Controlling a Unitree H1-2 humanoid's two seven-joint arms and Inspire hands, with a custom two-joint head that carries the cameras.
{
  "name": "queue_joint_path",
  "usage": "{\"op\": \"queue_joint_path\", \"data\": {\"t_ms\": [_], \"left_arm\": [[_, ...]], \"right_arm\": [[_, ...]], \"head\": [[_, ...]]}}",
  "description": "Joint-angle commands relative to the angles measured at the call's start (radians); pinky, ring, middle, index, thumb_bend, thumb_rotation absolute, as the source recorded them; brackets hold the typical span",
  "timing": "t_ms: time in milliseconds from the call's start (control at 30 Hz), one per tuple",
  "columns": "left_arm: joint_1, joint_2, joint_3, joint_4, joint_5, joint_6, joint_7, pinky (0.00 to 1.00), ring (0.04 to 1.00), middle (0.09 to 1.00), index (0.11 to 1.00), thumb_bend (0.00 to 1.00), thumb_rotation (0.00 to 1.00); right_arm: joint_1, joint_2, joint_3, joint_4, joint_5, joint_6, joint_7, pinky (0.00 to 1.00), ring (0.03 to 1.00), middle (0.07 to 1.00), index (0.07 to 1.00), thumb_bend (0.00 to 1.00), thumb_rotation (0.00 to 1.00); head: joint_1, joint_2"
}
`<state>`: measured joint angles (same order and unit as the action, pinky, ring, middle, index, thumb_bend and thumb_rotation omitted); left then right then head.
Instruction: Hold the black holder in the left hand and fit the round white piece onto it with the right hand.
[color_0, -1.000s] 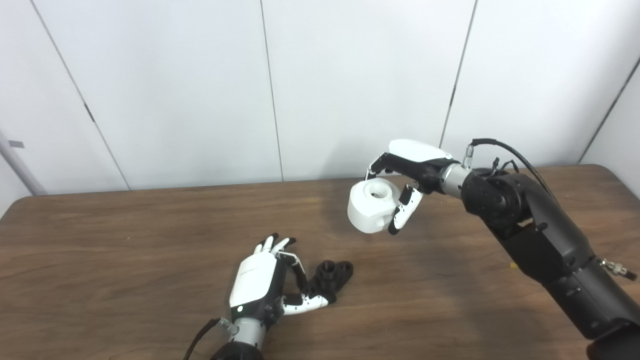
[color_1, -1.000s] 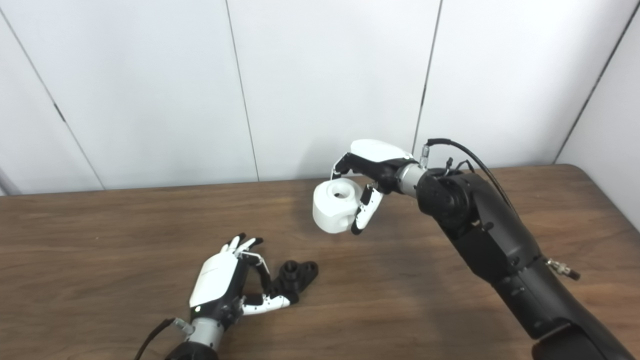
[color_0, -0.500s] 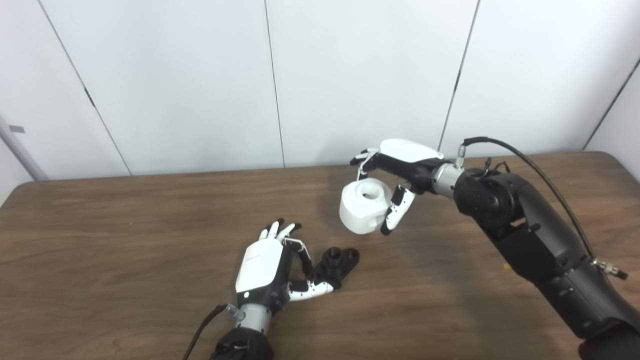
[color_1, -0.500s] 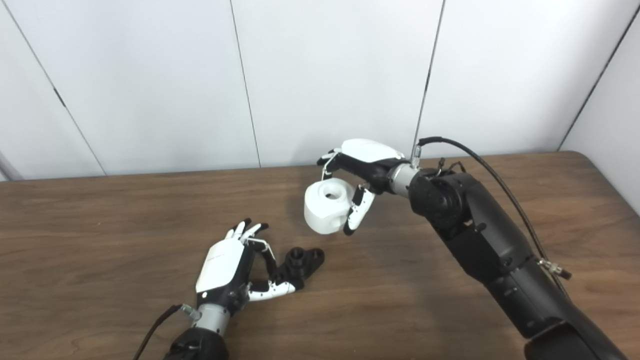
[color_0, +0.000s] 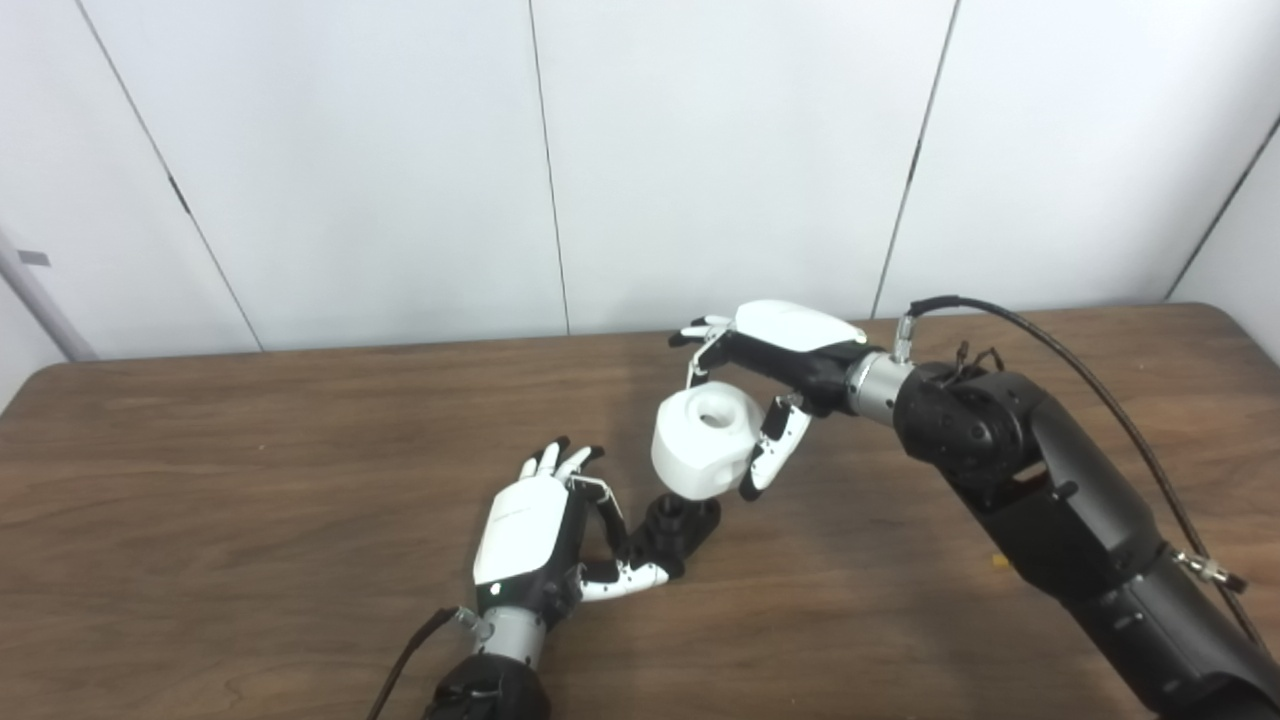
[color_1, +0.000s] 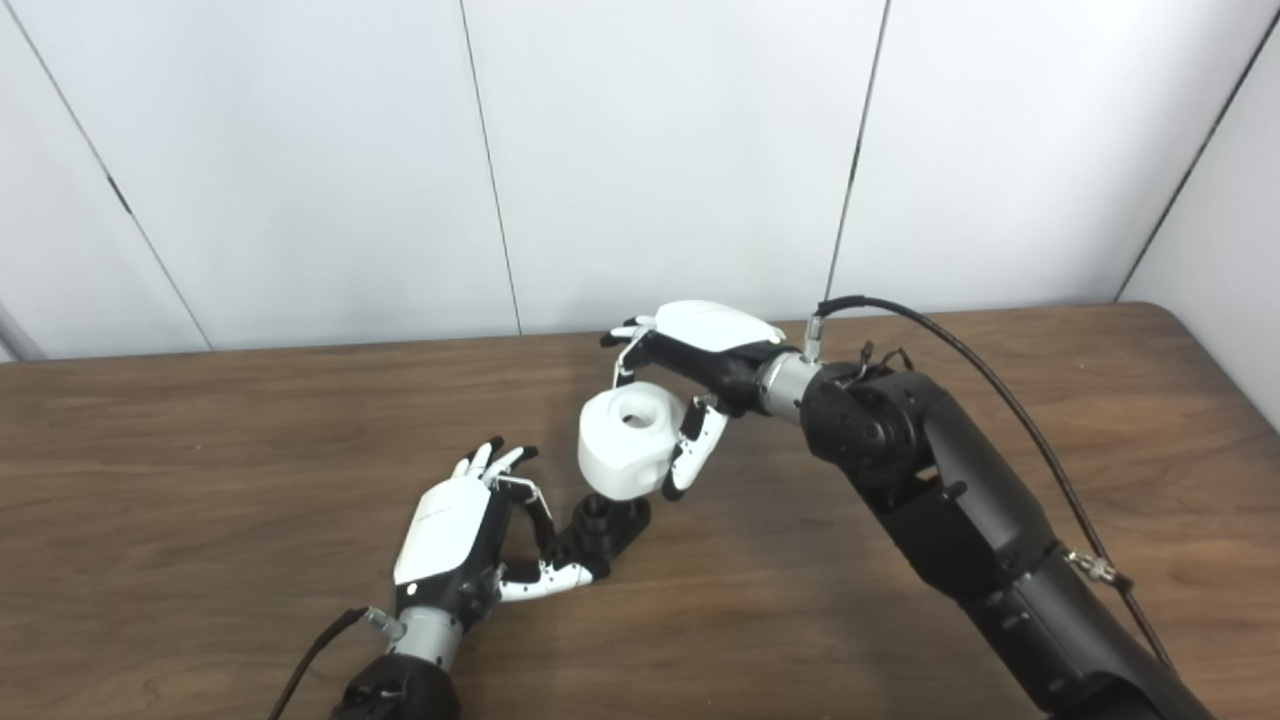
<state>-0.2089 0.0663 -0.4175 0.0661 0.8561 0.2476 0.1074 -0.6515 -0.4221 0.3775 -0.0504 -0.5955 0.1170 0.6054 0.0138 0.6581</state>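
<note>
The black holder (color_0: 676, 524) lies on the wooden table (color_0: 200, 480), its short round post pointing up. My left hand (color_0: 535, 540) rests beside it, with thumb and fingers closed on its near left edge. My right hand (color_0: 775, 370) is shut on the round white piece (color_0: 700, 455), a thick cylinder with a hole in its top. It holds the piece in the air, just above and slightly right of the holder's post. The same scene shows in the right eye view, with the piece (color_1: 625, 452) over the holder (color_1: 603, 528).
The white panelled wall (color_0: 700, 150) rises right behind the table's far edge. A black cable (color_0: 1080, 350) loops over my right forearm. A small yellow speck (color_0: 995, 562) lies on the table beside the right arm.
My right hand has carried the white piece left and down, from well above and right of the holder to just over its post. The left hand has stayed on the holder.
</note>
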Motion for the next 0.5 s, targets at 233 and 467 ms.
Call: {"op": "queue_joint_path", "data": {"t_ms": [233,467], "left_arm": [[0.004,0.002,-0.022,0.033,0.014,0.025,-0.036,1.00,1.000,0.901,0.478,0.52,0.05],[0.002,0.003,-0.023,0.031,0.010,0.029,-0.039,1.00,1.000,0.903,0.479,0.52,0.05]], "right_arm": [[-0.038,0.015,-0.020,-0.088,0.013,0.015,0.017,0.96,0.999,0.948,0.478,0.51,0.13],[-0.031,0.013,-0.016,-0.142,0.014,0.051,0.054,0.97,0.999,0.946,0.478,0.51,0.13]], "head": [[-0.005,-0.003],[-0.007,-0.003]]}}
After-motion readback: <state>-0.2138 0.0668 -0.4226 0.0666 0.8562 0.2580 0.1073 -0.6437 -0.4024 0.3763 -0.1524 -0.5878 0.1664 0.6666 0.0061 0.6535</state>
